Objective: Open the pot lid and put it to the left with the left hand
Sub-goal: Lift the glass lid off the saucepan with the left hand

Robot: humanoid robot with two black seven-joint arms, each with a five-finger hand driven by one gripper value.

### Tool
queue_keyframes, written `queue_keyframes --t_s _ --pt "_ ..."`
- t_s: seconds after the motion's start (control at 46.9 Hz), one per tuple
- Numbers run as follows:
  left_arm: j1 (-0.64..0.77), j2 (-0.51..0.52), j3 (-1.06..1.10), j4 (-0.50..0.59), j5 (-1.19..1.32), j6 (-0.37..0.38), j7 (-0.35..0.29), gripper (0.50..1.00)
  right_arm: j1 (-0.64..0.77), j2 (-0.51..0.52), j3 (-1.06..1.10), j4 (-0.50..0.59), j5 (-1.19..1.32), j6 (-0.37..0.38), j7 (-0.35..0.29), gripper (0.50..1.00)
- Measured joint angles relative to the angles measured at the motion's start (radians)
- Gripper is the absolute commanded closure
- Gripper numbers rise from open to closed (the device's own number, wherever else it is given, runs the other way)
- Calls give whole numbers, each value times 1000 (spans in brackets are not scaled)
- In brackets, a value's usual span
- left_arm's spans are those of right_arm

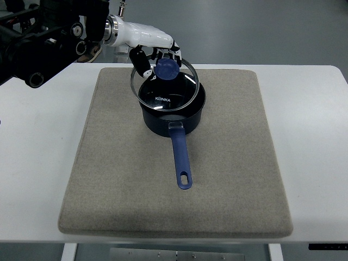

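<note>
My left hand (157, 54) pinches the blue knob (166, 69) of the glass lid (163, 84), holding it tilted above the pot (173, 117) on the mat (228, 163), so I can carry it clear to the left.

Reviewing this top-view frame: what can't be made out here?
- Inside of the pot: covered by the tilted glass lid and its reflections; contents unknown.
- Grip of the left hand on the lid knob: the knob hides the fingertips.
- Left arm: cut off by the left edge.
- Right hand: out of view.
</note>
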Motion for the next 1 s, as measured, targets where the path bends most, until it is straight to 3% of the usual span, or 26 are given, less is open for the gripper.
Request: queue_keyframes --t_s 0.298,1.002 --pt "-5 33 -6 0 -57 2 0 1000 0 0 0 0 0 0 0 583" --pt "30 344 1 -11 -256 -1 -16 1000 0 0 0 0 0 0 0 583"
